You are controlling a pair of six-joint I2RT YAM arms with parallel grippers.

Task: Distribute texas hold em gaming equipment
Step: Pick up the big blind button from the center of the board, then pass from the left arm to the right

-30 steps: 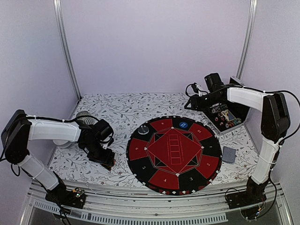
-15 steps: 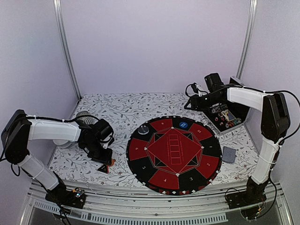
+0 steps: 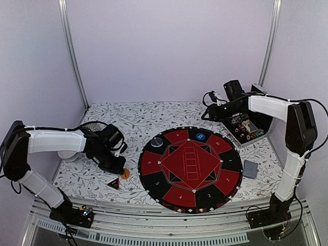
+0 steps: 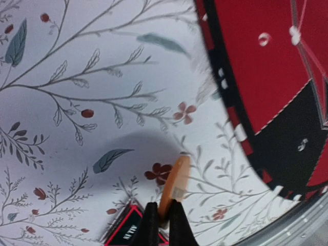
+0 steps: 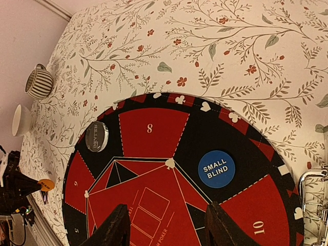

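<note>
Orange disc clenched in left jaws; right jaws apart; triangle cut off.

Cut off, hidden
Black-red triangle runs off the left wrist view's bottom edge; orange disc: lower rim hidden in the left gripper.

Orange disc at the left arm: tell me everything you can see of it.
Small flat round orange disc, plastic-looking. The left hand pinches one edge, so it stands on edge, tilted, above the floral cloth, left of the mat, by the black-red triangle. Contact with the cloth is unclear.
</note>
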